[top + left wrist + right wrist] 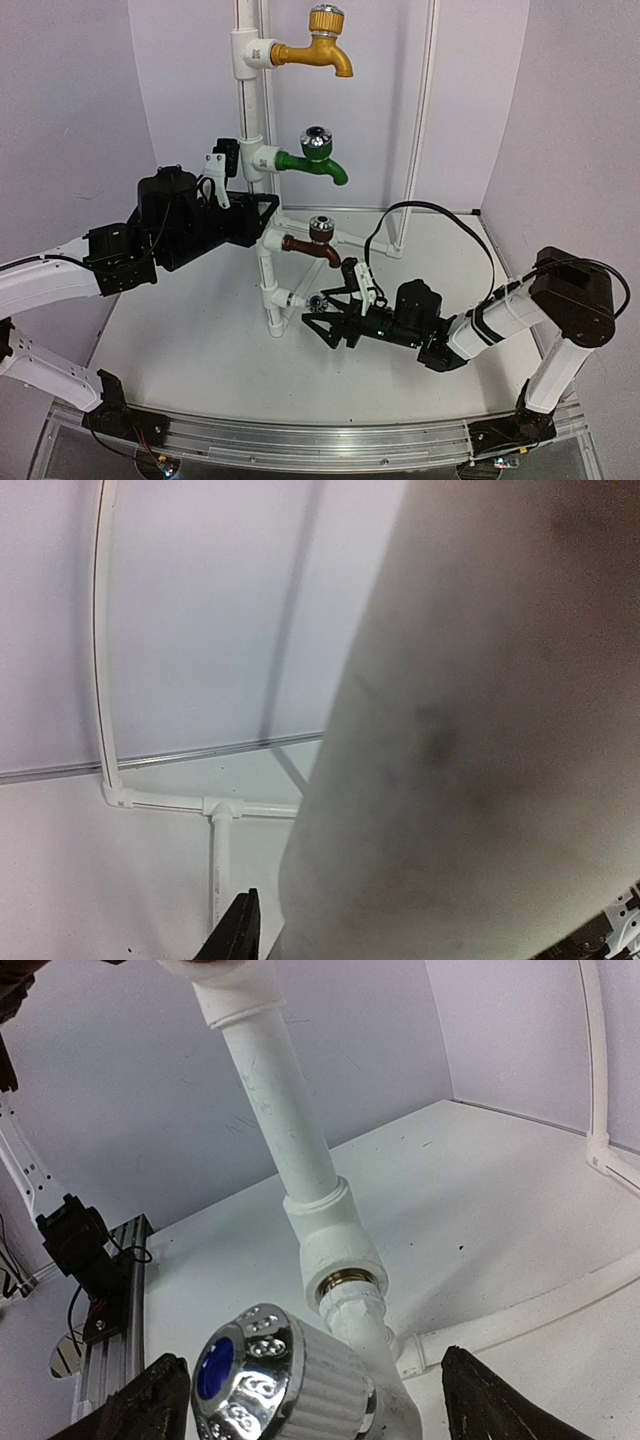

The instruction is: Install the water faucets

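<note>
Right claw open wide around the probably light, rigid white faucet, best gripped by its ribbed knob; left claw clamps the pipe.

Your view's mostly blocked: blurred pale pipe fills the right. Left: thin white tubing, tee joint on the table, black fingertip at bottom edge.

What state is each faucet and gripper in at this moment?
yellow faucet: mounted topmost on the upright pipe, spout down.
green faucet: mounted second, spout down.
brown faucet: mounted third, spout down.
white faucet: stem in the lowest fitting, not gripped.
left gripper: shut on the upright pipe.
right gripper: open, straddling the white faucet's knob.
</note>
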